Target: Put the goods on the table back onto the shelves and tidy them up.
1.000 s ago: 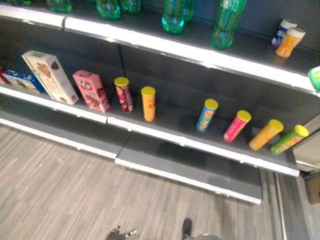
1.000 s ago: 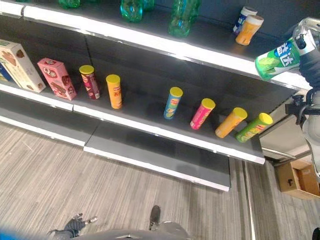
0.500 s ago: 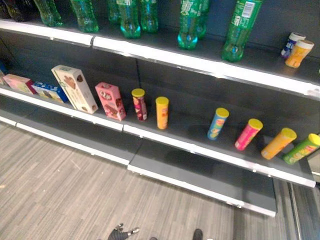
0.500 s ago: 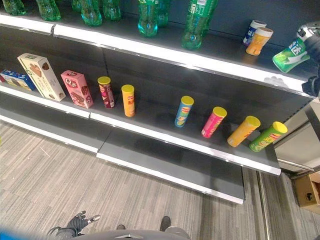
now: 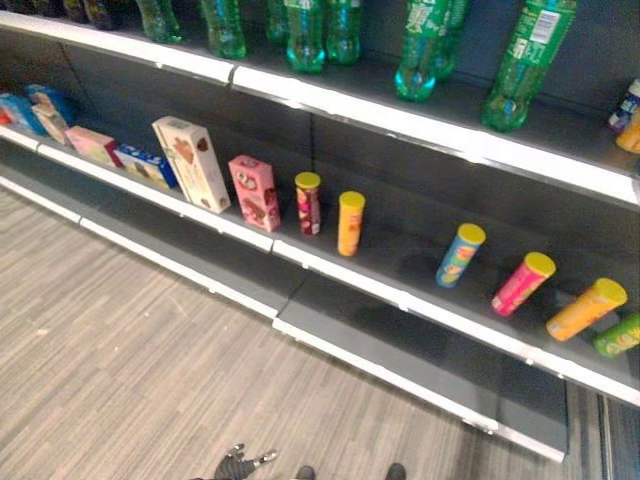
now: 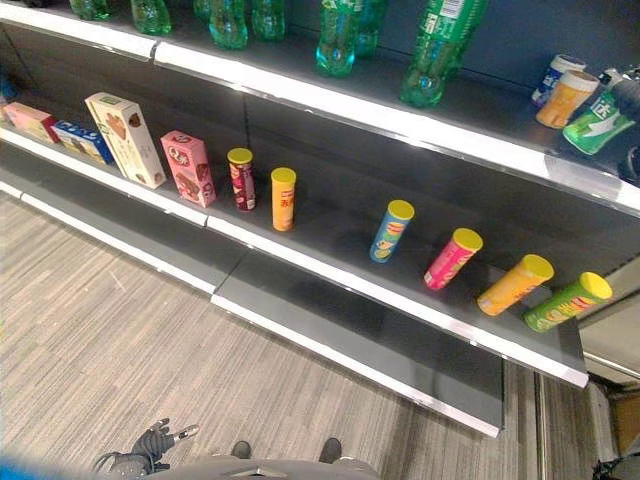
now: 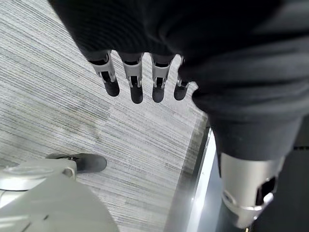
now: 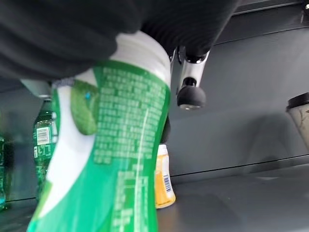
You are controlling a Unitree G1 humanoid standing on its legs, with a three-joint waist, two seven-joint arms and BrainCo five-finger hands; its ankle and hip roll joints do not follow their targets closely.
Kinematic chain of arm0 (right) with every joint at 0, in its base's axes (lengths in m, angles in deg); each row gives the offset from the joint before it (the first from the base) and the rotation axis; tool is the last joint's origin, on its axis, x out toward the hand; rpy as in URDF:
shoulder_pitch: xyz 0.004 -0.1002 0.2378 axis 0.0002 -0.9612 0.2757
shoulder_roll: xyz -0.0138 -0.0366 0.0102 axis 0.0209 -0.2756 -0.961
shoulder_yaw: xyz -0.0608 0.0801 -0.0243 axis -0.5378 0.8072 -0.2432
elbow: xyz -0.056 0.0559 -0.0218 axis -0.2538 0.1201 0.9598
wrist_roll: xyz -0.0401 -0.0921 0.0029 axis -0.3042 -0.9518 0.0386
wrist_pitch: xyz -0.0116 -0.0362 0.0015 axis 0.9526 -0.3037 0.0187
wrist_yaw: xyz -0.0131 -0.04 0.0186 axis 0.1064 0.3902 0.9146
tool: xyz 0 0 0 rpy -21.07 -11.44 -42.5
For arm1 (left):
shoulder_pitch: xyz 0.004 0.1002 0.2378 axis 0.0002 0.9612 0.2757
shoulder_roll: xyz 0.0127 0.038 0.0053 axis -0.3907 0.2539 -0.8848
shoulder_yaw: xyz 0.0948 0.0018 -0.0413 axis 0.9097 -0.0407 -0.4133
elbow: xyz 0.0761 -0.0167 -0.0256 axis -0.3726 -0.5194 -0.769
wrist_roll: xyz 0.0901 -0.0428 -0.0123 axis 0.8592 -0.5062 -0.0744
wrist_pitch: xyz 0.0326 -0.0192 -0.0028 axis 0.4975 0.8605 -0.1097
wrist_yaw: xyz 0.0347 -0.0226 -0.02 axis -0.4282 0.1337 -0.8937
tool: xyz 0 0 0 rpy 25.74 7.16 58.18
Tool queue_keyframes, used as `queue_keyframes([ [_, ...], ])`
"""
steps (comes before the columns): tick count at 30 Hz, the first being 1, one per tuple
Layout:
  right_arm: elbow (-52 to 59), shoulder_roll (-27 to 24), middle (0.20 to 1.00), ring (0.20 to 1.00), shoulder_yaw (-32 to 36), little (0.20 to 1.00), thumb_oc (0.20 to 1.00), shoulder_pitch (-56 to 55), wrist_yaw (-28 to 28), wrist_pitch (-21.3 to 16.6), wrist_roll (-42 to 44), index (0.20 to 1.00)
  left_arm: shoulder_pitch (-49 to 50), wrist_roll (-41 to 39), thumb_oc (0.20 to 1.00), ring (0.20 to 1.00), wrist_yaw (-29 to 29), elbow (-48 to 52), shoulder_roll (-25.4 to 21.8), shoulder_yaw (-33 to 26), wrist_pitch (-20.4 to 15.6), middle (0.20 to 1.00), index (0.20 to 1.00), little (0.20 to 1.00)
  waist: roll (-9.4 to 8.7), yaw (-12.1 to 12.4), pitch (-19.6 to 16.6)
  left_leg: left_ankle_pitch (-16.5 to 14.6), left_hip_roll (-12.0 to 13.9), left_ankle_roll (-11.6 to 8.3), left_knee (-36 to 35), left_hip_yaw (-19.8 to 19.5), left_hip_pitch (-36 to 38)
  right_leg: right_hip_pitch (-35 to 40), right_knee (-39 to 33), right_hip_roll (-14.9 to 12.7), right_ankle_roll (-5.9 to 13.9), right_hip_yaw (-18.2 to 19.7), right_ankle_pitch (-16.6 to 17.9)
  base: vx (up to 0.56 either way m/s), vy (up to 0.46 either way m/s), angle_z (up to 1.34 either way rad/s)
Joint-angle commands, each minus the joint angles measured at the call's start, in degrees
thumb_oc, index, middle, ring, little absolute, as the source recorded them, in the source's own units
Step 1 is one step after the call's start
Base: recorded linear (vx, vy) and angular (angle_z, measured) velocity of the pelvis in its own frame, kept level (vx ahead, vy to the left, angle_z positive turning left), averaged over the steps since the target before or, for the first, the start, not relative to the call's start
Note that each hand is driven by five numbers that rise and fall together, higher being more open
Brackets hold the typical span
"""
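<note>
My right hand (image 6: 629,97) is shut on a green and white can (image 6: 598,118), held tilted above the right end of the upper shelf (image 6: 470,141). Right beside it stand a small orange bottle (image 6: 564,97) and a white-blue one (image 6: 550,78). Up close, the can (image 8: 111,159) lies under the hand's dark cover, one finger (image 8: 190,92) sticks out past it, and the orange bottle (image 8: 163,180) stands behind. My left hand (image 7: 133,79) hangs low over the floor with straight fingers and holds nothing.
Green bottles (image 6: 437,50) line the upper shelf. On the middle shelf (image 6: 330,276) stand several yellow-lidded tubes, among them an orange one (image 6: 284,198) and a blue one (image 6: 391,230), with a pink box (image 6: 187,168) and a cream box (image 6: 125,138) further left. Grey plank floor (image 5: 130,370) lies in front.
The camera has swung, so the shelves sit lower and further right in the picture. The green can in my right hand has come closer to the orange bottle on the upper shelf.
</note>
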Motion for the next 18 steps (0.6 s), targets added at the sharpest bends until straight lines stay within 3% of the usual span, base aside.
queue_keyframes([
  [1,-2.3,-2.6,0.2,0.2,-2.9,0.2,0.2,7.3,-2.7,0.8,-4.1,0.2,-2.8,-1.7,1.0,1.0,-1.3,-1.5,-3.2,0.9,-1.8,1.0,1.0,1.0,-3.01,0.4,0.5,-3.5,0.1,-3.62,-0.2,1.5,1.2,3.8,1.0,1.9,0.07,-0.2,-11.6,0.02,-0.074,0.07],
  [18,-9.8,0.9,0.2,0.2,-3.9,0.2,0.2,8.2,-3.7,2.1,-7.9,0.2,-2.7,-2.0,1.0,1.0,-1.7,-2.8,-3.1,1.1,-1.7,1.0,1.0,1.0,-2.29,0.7,1.1,-2.2,0.7,-5.03,-0.2,0.7,0.3,4.2,1.0,2.6,-0.92,-2.7,-12.9,0.02,-0.062,0.1],
])
